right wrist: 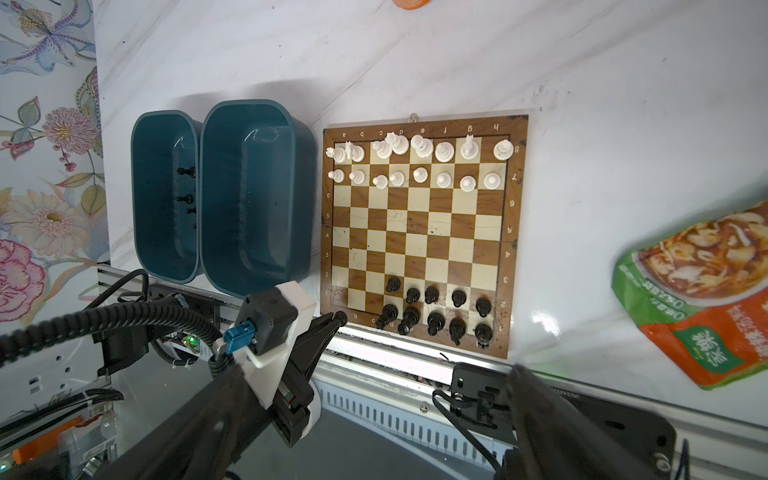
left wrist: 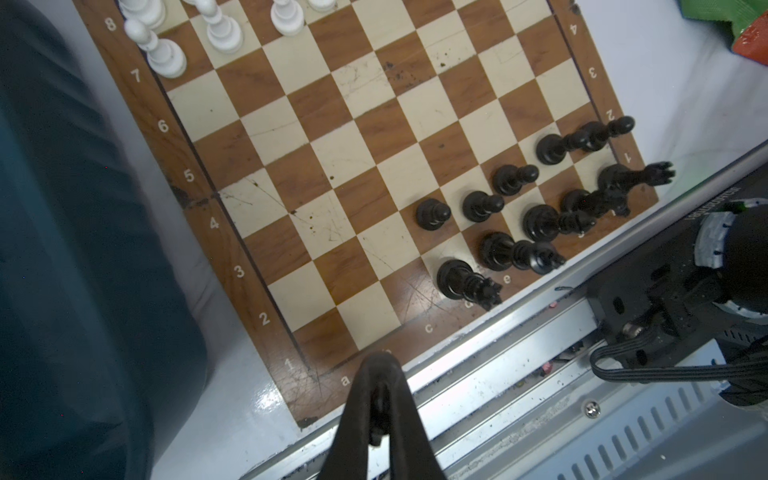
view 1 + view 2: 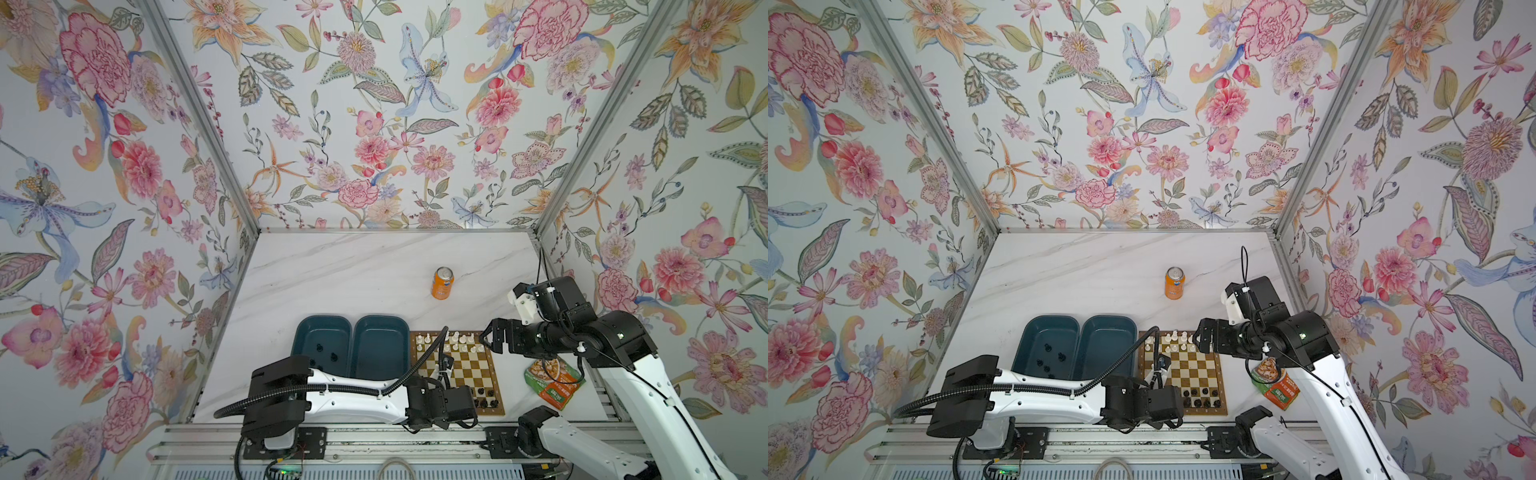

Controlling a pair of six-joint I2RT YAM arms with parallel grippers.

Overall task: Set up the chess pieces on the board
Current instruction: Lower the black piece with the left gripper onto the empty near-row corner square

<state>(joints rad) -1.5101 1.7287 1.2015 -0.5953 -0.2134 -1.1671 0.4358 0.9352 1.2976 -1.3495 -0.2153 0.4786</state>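
Note:
The board [image 3: 469, 370] [image 3: 1192, 370] lies near the table's front edge. White chess pieces [image 3: 453, 338] [image 1: 419, 162] fill its two far rows. Black chess pieces [image 3: 484, 397] [image 2: 519, 216] stand on the right part of its two near rows. More black pieces [image 3: 326, 351] [image 1: 187, 195] lie in the left teal tray [image 3: 322, 320]. My left gripper [image 2: 378, 365] [image 1: 340, 319] hangs over the board's near left corner, shut on a small black piece. My right gripper [image 3: 487, 337] [image 3: 1200, 336] hovers open and empty above the far right corner.
A second teal tray [image 3: 380, 320] sits between the first tray and the board. An orange can [image 3: 442, 282] stands farther back. A green and orange snack bag [image 3: 552, 380] [image 1: 698, 291] lies right of the board. The metal rail [image 2: 519, 353] runs along the front edge.

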